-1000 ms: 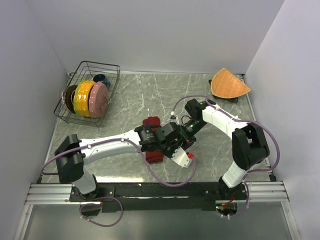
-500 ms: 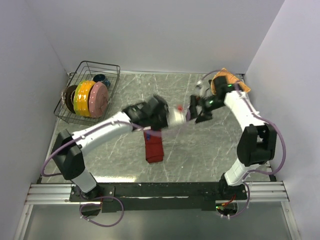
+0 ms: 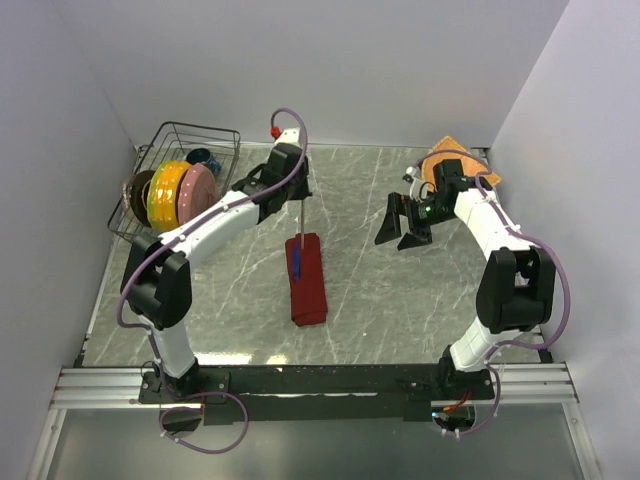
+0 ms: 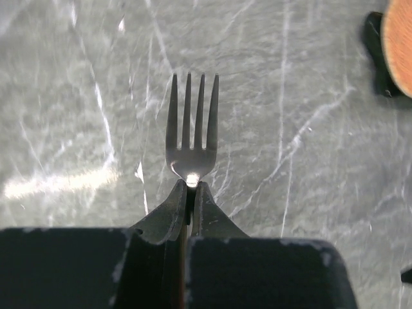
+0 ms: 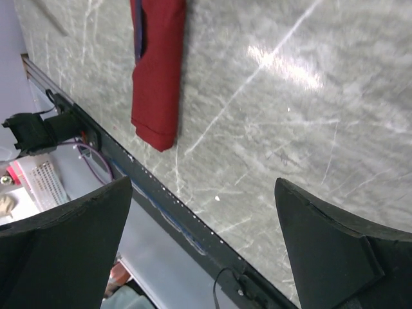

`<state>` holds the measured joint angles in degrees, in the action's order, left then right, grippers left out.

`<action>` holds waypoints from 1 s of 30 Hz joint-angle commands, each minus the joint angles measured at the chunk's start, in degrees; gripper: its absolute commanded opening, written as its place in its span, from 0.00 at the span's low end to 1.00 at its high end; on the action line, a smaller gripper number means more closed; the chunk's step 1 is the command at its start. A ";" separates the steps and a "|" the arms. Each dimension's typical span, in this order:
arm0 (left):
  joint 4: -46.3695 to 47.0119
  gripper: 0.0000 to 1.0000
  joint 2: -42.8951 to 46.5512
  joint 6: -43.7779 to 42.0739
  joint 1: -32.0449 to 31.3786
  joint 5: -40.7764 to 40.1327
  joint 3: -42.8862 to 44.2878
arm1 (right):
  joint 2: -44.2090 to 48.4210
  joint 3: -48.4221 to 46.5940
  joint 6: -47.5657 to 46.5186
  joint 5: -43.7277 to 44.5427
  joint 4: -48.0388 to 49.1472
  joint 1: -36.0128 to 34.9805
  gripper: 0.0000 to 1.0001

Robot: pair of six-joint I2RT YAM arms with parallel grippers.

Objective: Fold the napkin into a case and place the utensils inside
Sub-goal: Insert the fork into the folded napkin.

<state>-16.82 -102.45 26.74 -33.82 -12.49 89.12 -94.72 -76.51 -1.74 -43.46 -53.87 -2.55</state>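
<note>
The dark red napkin (image 3: 309, 285) lies folded into a long narrow strip at mid-table and also shows in the right wrist view (image 5: 158, 71). The blue knife (image 3: 297, 258) sits tucked in its far end, its handle showing. My left gripper (image 3: 299, 200) is raised over the far side of the table, shut on the silver fork (image 3: 300, 222). In the left wrist view the fork's tines (image 4: 192, 125) stick out past the shut gripper (image 4: 189, 187). My right gripper (image 3: 403, 222) hovers to the right of the napkin. It is open with nothing in it (image 5: 203, 181).
A wire dish rack (image 3: 205, 135) with coloured plates stands at the far left. An orange woven mat (image 3: 460, 168) leans at the far right corner, behind the right arm. The table's near edge with its black rail (image 5: 161, 212) runs below the napkin.
Both arms have left the napkin. The left one swung to the far side holding the fork. The right one opened and drew back to the right, uncovering the napkin and knife.
</note>
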 commanded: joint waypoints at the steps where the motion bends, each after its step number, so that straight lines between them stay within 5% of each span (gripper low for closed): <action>1: 9.77 0.01 1.73 11.91 0.34 -6.74 -5.86 | 3.57 1.54 0.94 -0.13 2.62 -0.09 1.00; 30: 5.40 0.01 -6.27 17.55 -2.38 -9.83 -9.93 | 4.98 4.79 0.07 -0.66 2.36 -0.09 1.00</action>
<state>-10.46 -110.21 41.80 -34.94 -22.76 79.61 -92.31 -72.16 -1.08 -43.35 -51.51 -2.52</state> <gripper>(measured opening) 0.038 0.997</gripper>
